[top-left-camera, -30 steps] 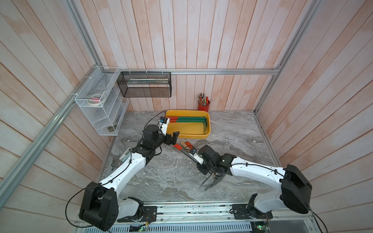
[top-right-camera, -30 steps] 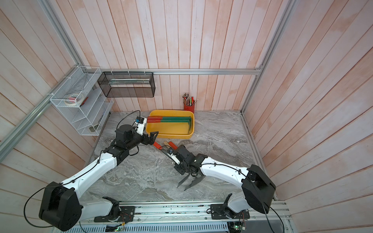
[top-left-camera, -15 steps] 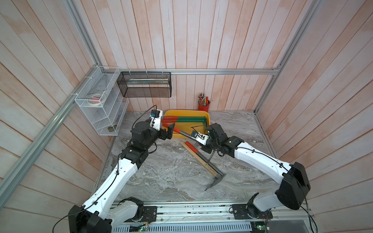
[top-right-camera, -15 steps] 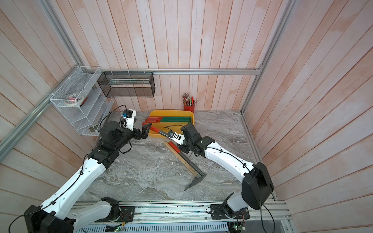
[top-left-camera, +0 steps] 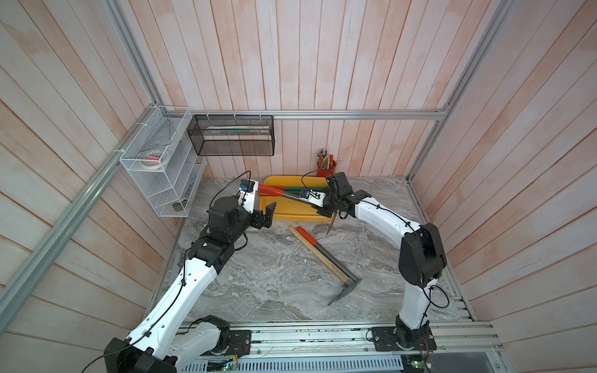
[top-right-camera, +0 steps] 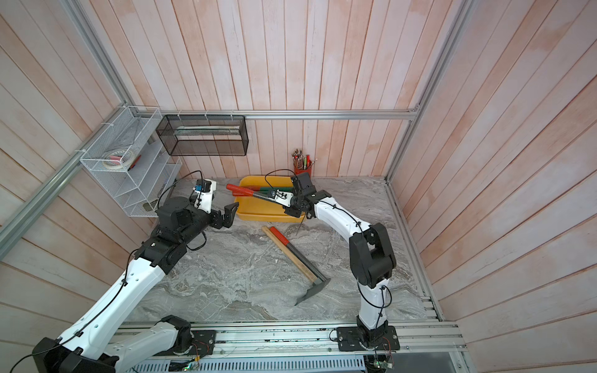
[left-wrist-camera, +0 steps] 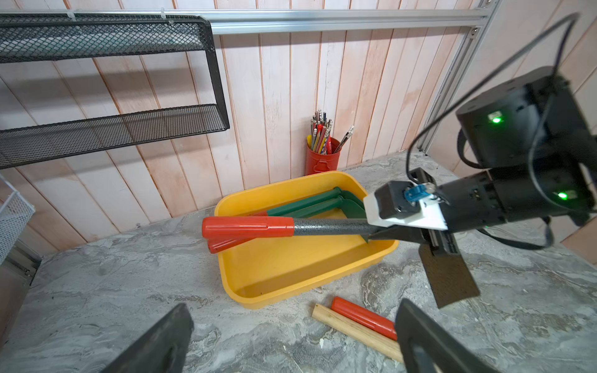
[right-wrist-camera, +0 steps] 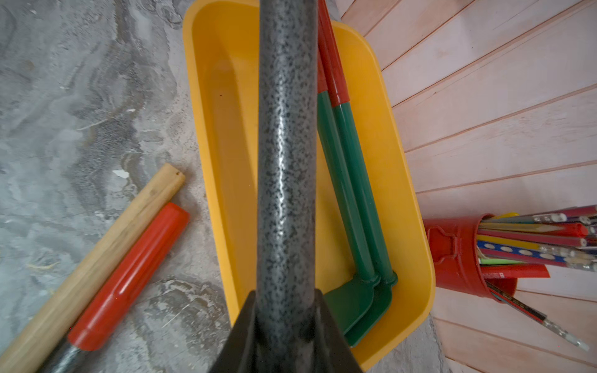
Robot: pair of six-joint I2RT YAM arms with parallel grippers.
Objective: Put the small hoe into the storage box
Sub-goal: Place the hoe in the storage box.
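Note:
My right gripper (top-left-camera: pixel 325 211) (right-wrist-camera: pixel 286 300) is shut on the speckled grey shaft of the small hoe (top-left-camera: pixel 269 191) (top-right-camera: pixel 240 190) (right-wrist-camera: pixel 286 145). The hoe hangs level above the yellow storage box (top-left-camera: pixel 290 218) (top-right-camera: pixel 258 215) (right-wrist-camera: pixel 403 200). Its red grip (left-wrist-camera: pixel 248 227) sticks out past the box's left end. Its dark blade (left-wrist-camera: pixel 449 281) hangs down beside the gripper, outside the box's right front corner. My left gripper (top-left-camera: pixel 266 217) (top-right-camera: pixel 230 215) (left-wrist-camera: pixel 294 308) stands open and empty above the floor, just off the box's left front corner.
Two green tools with red grips (top-left-camera: pixel 297 189) lie in the box. A wooden-handled tool (top-left-camera: pixel 323 258) and a red-gripped one (top-left-camera: pixel 307 237) lie side by side on the marble floor. A red pencil cup (top-left-camera: pixel 326 169) stands behind the box. A black mesh basket (top-left-camera: pixel 232 135) and a white wire rack (top-left-camera: pixel 161 171) hang on the walls.
My right arm lifted the hoe from the tools on the middle of the floor and carried it back over the box. My left gripper drew away from the handle, still open.

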